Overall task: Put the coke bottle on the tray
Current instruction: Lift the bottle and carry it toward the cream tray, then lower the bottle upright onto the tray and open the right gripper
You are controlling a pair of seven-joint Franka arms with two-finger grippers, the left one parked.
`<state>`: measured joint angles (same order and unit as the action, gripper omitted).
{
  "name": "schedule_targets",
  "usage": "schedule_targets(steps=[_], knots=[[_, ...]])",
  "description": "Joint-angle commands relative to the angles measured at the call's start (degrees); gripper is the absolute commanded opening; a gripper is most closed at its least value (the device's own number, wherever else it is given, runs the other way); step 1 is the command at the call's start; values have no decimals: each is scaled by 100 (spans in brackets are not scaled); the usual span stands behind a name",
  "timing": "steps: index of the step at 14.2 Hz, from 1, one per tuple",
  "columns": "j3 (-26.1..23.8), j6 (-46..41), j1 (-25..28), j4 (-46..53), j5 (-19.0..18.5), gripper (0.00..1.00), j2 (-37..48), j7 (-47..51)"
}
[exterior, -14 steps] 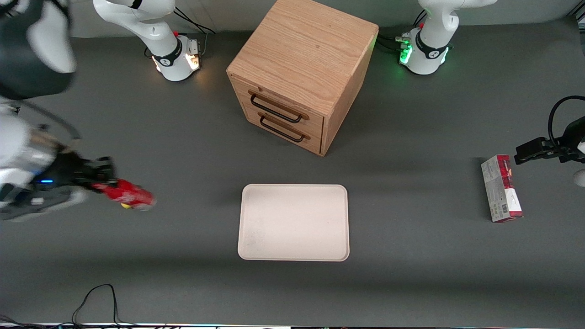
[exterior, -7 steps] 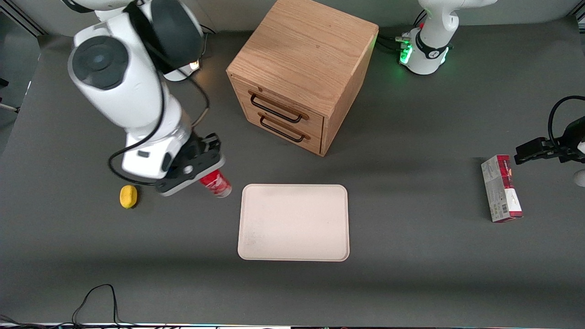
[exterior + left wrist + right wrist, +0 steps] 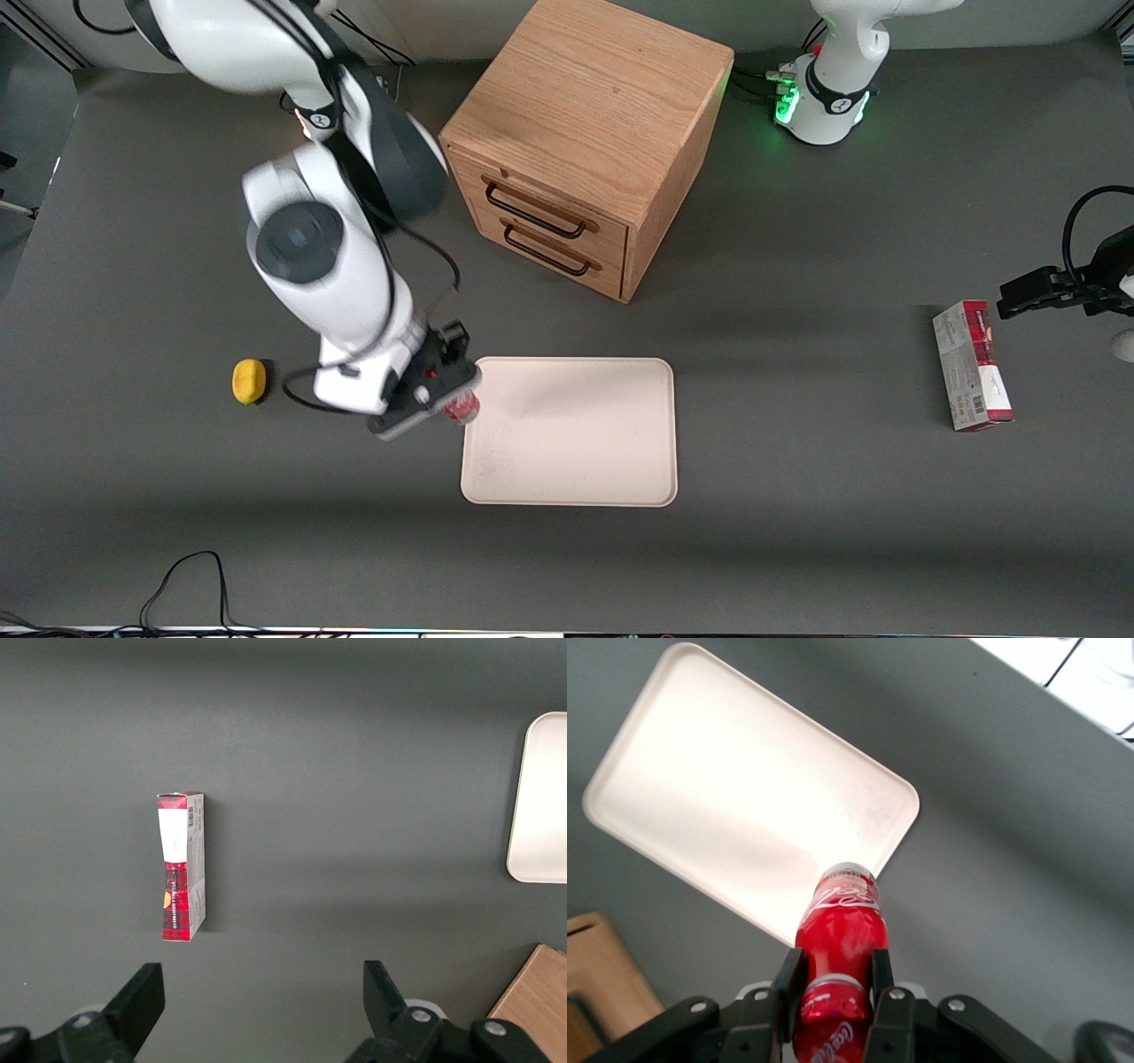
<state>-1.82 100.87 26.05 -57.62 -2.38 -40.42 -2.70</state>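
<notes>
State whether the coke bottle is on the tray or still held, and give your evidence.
Still held: the pincer is shut on the coke bottle, above the tray's edge nearest the working arm.

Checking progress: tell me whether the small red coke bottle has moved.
Yes. The small red coke bottle, in the gripper, moved from the yellow lemon-like object to the cream tray's edge.

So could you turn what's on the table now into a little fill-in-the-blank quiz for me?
1. The robot's hand is shut on the small red ____ with white lettering.
2. The large flat cream tray lies in front of the wooden box that has ____ drawers.
3. The small yellow lemon-like object rests on the dark grey ____, apart from the tray.
4. The red-and-grey rectangular carton lies toward the ____ arm's end of the table.

Missing words: bottle; two; table; parked
</notes>
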Motion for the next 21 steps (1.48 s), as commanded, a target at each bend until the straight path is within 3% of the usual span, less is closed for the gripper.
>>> schedule_targets(steps=[1, 5, 10, 11, 12, 13, 17, 21], knots=[[24, 554, 15, 190, -114, 14, -527, 41], [129, 1232, 14, 190, -114, 14, -1011, 41], [182, 1444, 14, 181, -105, 18, -1231, 50], [182, 1462, 14, 181, -105, 40, -1258, 85], [182, 1471, 14, 181, -105, 96, -1258, 94], [182, 1462, 14, 181, -105, 100, -1240, 94], [182, 1340, 14, 190, -78, 100, -908, 94], [191, 392, 41, 198, -96, 100, -100, 103]])
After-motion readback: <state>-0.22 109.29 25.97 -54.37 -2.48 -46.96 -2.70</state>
